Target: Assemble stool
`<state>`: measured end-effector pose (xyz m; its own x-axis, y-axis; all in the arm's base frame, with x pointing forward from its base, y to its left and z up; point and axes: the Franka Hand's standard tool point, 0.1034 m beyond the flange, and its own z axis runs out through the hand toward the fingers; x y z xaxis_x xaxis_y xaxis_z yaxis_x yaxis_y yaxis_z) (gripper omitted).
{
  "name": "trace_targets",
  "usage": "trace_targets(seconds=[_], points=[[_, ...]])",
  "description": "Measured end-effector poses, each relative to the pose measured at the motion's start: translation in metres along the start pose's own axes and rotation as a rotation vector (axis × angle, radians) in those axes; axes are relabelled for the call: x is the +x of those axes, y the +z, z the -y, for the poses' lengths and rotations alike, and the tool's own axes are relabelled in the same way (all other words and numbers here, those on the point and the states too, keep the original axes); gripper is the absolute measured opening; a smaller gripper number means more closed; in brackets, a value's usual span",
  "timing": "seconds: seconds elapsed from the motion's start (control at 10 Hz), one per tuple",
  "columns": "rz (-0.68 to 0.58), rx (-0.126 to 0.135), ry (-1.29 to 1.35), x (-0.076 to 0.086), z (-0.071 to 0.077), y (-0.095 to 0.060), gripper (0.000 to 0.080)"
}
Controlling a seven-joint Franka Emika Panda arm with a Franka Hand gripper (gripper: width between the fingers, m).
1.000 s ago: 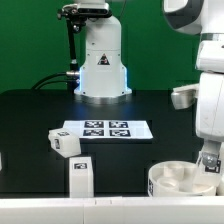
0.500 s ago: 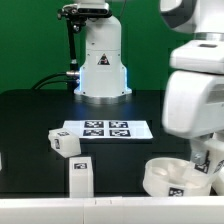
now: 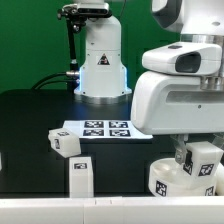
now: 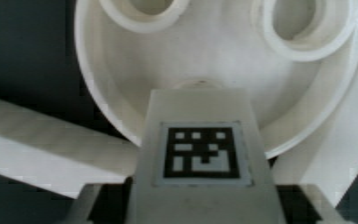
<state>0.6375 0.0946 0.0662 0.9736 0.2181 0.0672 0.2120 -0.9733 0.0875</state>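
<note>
- Swinging toward the exterior view's left, the arm (image 3: 180, 95) now looms over the front corner of the counter (image 3: 30, 110).
- The fingers (image 4: 105, 207) are clamped on either side of a leg (image 4: 202, 130), its tag facing the wrist camera.
- That leg sits over the round seat (image 3: 165, 182), at the counter's front on the exterior view's right; contact cannot be told.
- Two other legs (image 3: 65, 141) lie near the marker board (image 3: 105, 129).
</note>
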Motion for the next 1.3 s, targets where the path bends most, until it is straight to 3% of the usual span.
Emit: trace_targets(seconds=[0.3, 0.6, 0.9, 1.3], points=[[0.005, 0.035, 0.45, 0.002, -0.009, 0.001, 0.0337], [0.032, 0.046, 0.778, -0.003, -0.019, 0.002, 0.0337], [0.034, 0.036, 0.969, -0.004, -0.025, 0.002, 0.0337], [0.003, 0.029, 1.634, -0.018, -0.038, 0.006, 0.0337]])
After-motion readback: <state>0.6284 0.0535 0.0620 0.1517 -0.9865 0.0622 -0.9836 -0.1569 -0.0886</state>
